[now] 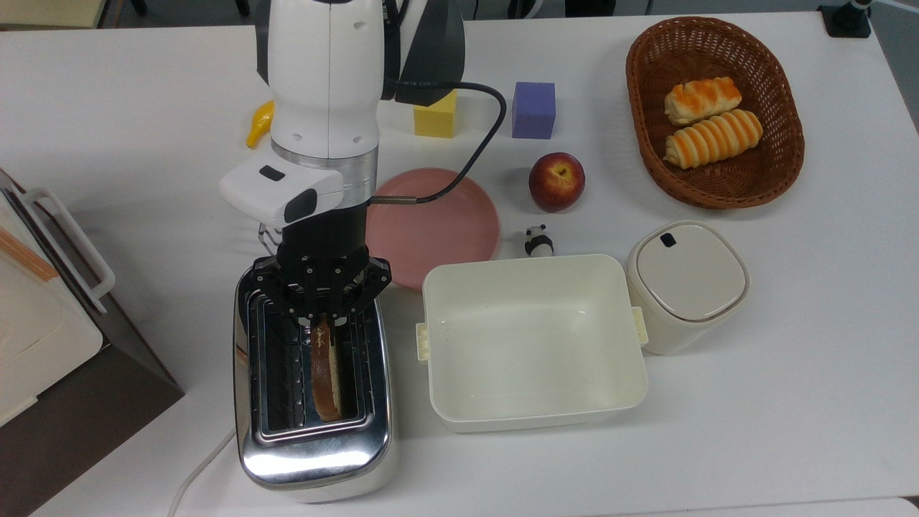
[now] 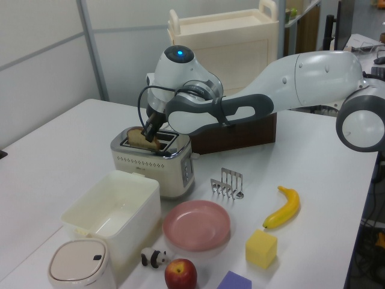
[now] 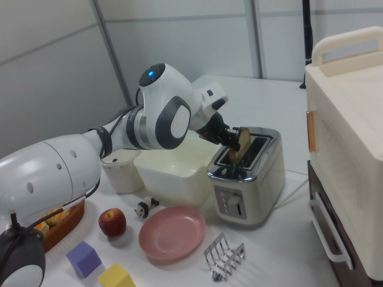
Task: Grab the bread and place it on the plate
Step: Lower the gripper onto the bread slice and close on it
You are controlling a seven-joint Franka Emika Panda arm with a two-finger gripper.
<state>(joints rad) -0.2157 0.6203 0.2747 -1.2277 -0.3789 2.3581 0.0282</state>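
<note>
I see the gripper (image 1: 324, 316) above the toaster (image 1: 314, 402), and its fingers are clenched on the near end of the bread (image 1: 324, 373). The slice stands on its edge, partly out of the slot that is on the top view's right. In the right view the bread (image 3: 243, 142) rises clearly above the toaster (image 3: 246, 178) top and leans a little, with the gripper (image 3: 232, 141) holding its side. In the left view I find the same: the bread (image 2: 139, 138) sticks up from the toaster (image 2: 153, 161) and the gripper (image 2: 148, 133) pinches it.

The plate (image 1: 445, 226) lies on the white table (image 1: 790, 359) just beside the toaster's far end, on the top view's right of the arm, and nothing lies on it. A cream tub (image 1: 531, 341) stands next to the toaster on the top view's right, touching neither the bread nor the plate. An apple (image 1: 556, 181) sits near the plate.
</note>
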